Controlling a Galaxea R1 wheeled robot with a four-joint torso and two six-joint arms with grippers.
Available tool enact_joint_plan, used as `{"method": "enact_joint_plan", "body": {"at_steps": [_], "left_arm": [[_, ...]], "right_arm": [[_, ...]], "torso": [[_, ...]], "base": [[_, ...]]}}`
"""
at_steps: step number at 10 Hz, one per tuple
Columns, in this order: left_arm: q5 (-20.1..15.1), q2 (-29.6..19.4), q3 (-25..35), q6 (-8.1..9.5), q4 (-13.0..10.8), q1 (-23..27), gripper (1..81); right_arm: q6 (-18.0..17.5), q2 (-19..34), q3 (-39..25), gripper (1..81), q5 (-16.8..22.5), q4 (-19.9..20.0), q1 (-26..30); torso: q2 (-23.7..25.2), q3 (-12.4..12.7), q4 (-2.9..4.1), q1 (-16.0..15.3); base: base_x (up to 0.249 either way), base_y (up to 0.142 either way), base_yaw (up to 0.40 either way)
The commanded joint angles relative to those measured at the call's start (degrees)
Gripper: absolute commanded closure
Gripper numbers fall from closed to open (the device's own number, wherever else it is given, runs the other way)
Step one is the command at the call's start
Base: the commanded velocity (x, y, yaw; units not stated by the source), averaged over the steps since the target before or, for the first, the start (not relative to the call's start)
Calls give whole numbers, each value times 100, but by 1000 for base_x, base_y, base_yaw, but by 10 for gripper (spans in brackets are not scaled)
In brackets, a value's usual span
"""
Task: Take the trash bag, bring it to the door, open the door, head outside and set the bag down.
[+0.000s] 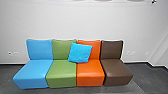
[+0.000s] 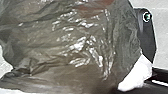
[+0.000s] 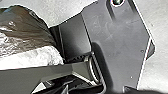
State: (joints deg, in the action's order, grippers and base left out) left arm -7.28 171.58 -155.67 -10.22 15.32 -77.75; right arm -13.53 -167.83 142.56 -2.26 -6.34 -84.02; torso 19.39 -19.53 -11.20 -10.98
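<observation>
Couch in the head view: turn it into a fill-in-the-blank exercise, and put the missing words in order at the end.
1. The couch is a row of ____ seats.
2. At the picture's left end the seat is blue; at its right end, the seat is ____.
3. The cushion leans where the orange seat meets the ____ one.

Missing words: four; brown; green.

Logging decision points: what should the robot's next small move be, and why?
Probably a slow turn of the base: the blue, green, orange and brown sofa and the white wall behind it block the way ahead, and the glossy dark plastic bag is close by.
</observation>
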Motion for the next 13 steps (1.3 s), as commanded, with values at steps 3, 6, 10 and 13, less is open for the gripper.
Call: {"method": "enact_joint_plan", "body": {"at_steps": [3,6,10,13], "left_arm": [[-424,26,19,-16,-29,194,811],[-423,26,19,-16,-29,194,811],[-415,26,19,-7,-3,194,811],[-415,43,-33,-7,23,194,811]], "right_arm": [[8,36,-27,10,357,-78,118],[0,27,-27,10,357,-69,117],[0,-104,183,10,357,-60,117],[0,-148,236,10,357,-69,108]], "torso": [[-975,948,-2,636],[-1526,909,-2,1014],[-1558,1010,-2,996],[-1613,1581,-2,1023]], "base": [[0,0,0],[0,0,0],[0,0,0],[0,0,0]]}}
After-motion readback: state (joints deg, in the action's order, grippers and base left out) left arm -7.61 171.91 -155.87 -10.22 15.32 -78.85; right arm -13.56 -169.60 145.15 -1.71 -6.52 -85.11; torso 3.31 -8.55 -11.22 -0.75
